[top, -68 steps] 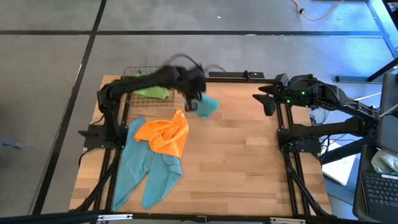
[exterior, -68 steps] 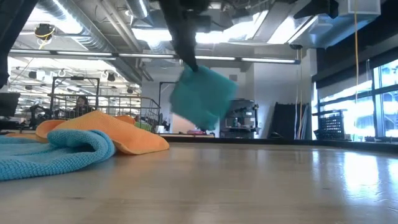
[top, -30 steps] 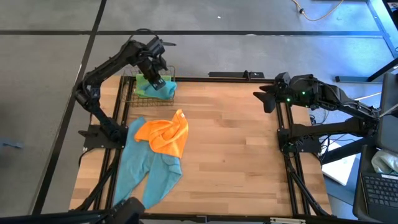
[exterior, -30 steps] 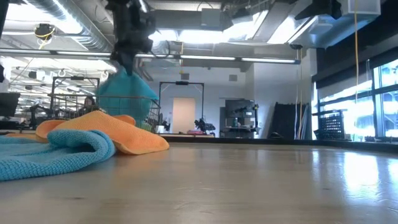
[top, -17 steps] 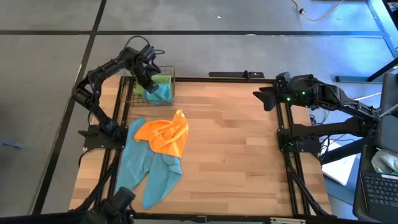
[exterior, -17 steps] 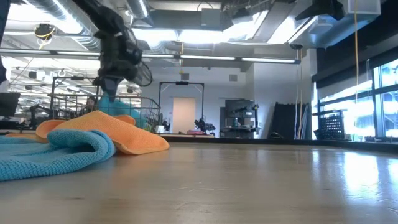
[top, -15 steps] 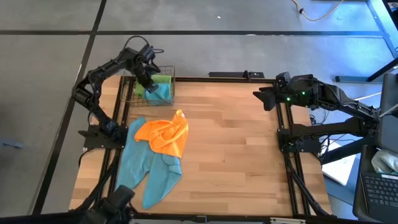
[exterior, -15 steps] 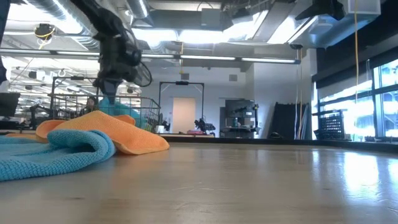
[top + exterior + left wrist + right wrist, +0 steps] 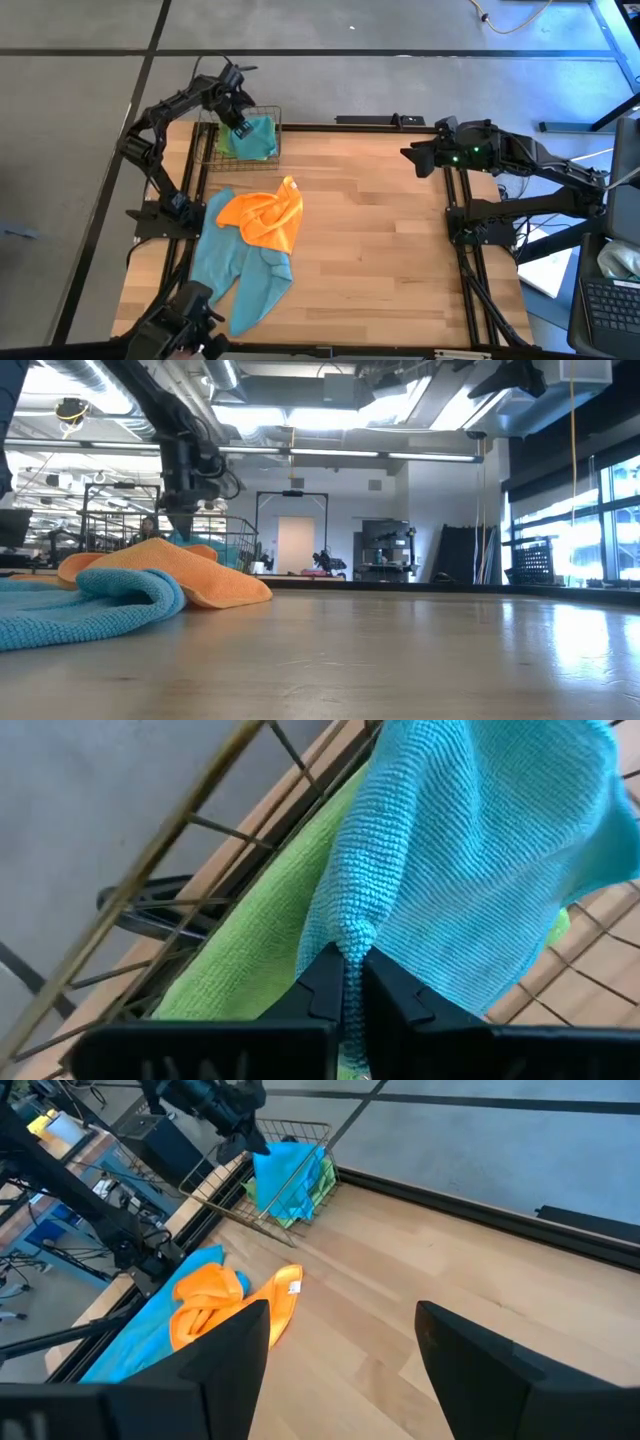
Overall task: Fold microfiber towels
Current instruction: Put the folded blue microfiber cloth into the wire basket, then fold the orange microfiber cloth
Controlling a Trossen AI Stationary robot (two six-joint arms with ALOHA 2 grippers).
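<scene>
Left arm reaches to table's far-left corner; left gripper [image 9: 345, 982] pinched on teal towel [image 9: 256, 138] draped over wire basket [image 9: 272, 112], atop green towel [image 9: 250, 935]. Right gripper [image 9: 408, 154] spread wide, empty, hovering at right edge.

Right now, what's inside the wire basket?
In the wire basket a teal towel lies over a lime green towel, still pinched by the left end effector. Anything beneath them, and the basket floor, is covered.

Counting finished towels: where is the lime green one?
In the high view, the lime green towel lies in the wire basket at the table's far-left corner, under a teal towel.
</scene>
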